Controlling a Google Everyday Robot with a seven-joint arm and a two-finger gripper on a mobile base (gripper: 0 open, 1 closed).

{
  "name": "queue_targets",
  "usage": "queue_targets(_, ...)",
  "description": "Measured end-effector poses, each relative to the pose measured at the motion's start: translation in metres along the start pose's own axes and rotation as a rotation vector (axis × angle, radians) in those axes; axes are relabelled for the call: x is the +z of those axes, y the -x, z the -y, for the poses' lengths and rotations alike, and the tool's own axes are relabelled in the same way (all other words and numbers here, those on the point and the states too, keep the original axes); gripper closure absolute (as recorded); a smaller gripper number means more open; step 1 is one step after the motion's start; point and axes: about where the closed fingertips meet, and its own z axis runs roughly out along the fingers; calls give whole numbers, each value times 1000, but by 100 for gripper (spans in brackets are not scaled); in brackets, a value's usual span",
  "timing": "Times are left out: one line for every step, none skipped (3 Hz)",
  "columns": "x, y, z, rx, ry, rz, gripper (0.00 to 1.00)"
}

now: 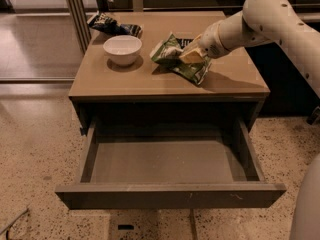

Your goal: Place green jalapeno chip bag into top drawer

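Observation:
The green jalapeno chip bag (176, 59) is crumpled, light green and white, and lies on the table top right of the middle. My gripper (190, 55) reaches in from the right on the white arm and is closing on the bag's right part, its tan fingers (186, 57) pressed into the foil. The bag's lower corner still seems to touch the table. The top drawer (170, 194) is pulled fully open below the table's front edge, and its grey-brown inside holds nothing.
A white bowl (122, 49) stands on the left of the table (120, 81). A dark blue and black snack bag (112, 25) lies at the back left. A metal post (75, 9) stands behind the table's left side. Speckled floor surrounds the table.

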Motion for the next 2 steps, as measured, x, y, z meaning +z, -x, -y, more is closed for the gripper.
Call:
queue_targets(-1, 0, -5, -5, 14, 2, 88)
queue_targets(-13, 6, -24, -40, 81, 27, 100)
